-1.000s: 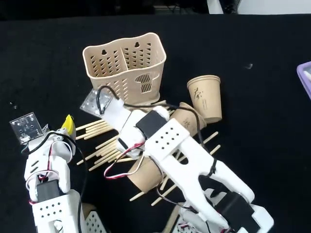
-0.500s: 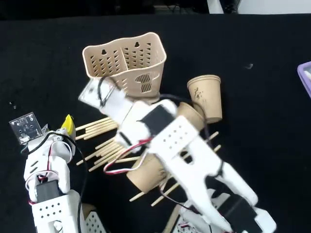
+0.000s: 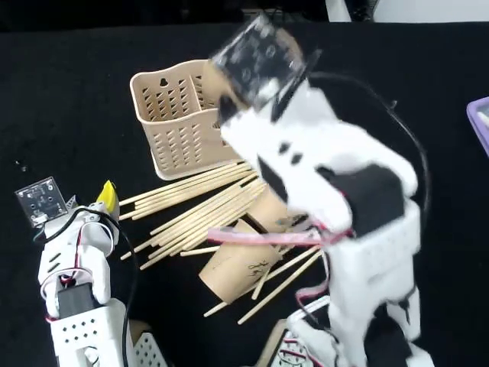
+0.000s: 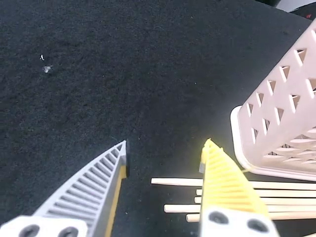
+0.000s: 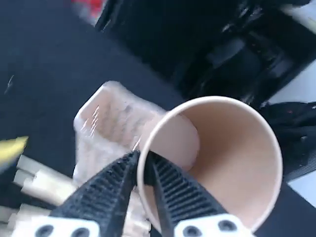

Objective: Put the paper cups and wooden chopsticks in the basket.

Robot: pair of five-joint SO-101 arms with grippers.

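Note:
My right gripper is shut on the rim of a paper cup, one finger inside and one outside, held in the air over the beige basket. From the high view, the raised right arm covers the basket's right side. Wooden chopsticks lie fanned on the black table in front of the basket. Another paper cup lies on its side among them. My left gripper is open low over the table, chopstick ends between its fingers and the basket beside it.
A third cup lies partly under the right arm. A purple object sits at the table's right edge. The left arm stands at the front left. Bare black cloth stretches left of the basket.
The right arm has risen from the pile beside the basket and swung up with a paper cup in its gripper, uncovering the chopsticks. The left arm has not moved.

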